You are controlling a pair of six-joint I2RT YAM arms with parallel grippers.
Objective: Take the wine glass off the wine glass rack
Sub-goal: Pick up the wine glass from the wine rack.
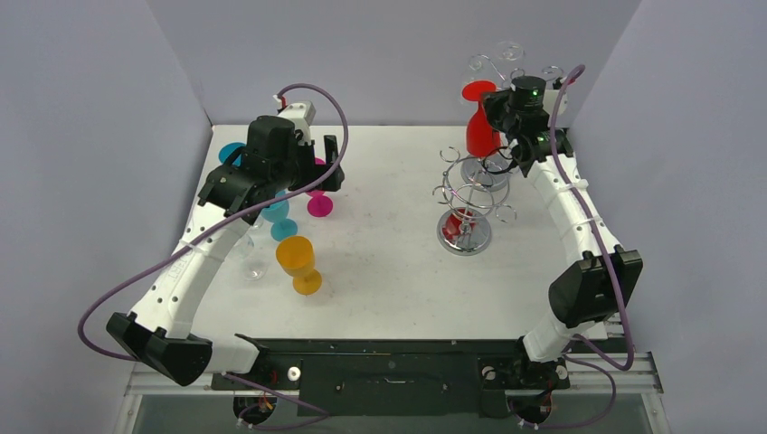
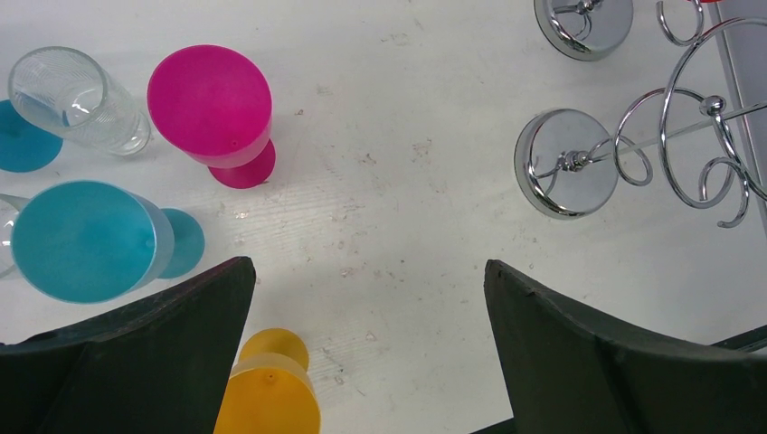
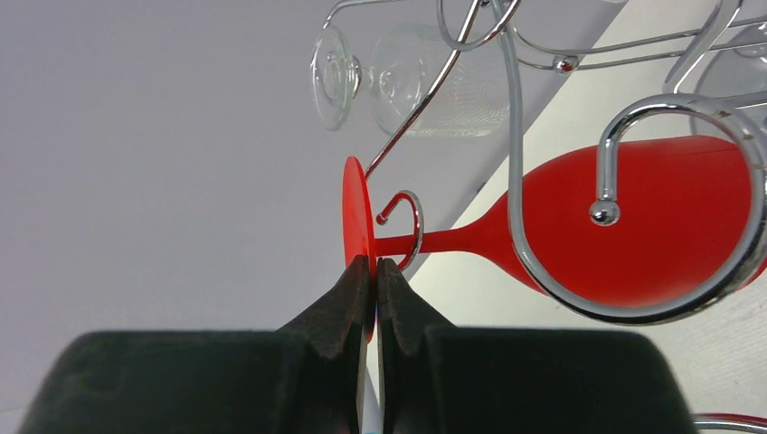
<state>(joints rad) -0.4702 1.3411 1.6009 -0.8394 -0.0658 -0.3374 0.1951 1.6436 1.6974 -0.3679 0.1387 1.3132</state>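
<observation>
In the right wrist view we saw the right end effector (image 3: pixel 373 271) closed almost completely, its two dark fingers (image 3: pixel 344 298) pinching the lower edge of the thin round foot of the red wine glass (image 3: pixel 651 226). That view alone showed the grip. The glass's stem passed through a small chrome hook of the wine glass rack (image 3: pixel 511 136), and a larger chrome loop crossed in front of the bowl. A clear glass (image 3: pixel 434 86) hung on the wire beyond it.

The top external view could not show us the pinch, but it gave the setting. The red glass hung foot up and bowl down at the far right of the bench (image 1: pixel 380 271), high on the rack, with the right arm reaching up to it. A second rack (image 1: pixel 464 217) stood nearer on its round chrome base, just in front of the first.

The left wrist view showed what the others did not. The left end effector (image 2: pixel 366 271) was spread wide with nothing between its fingers, held above the bench and looking down on it. Below it stood a magenta glass (image 2: pixel 210 104), a teal glass (image 2: pixel 81 240) and a yellow glass (image 2: pixel 267 393), with a ribbed clear tumbler (image 2: pixel 77 99) standing beside the magenta one. The chrome bases of both racks showed at that view's upper right, well apart from the coloured glasses.
</observation>
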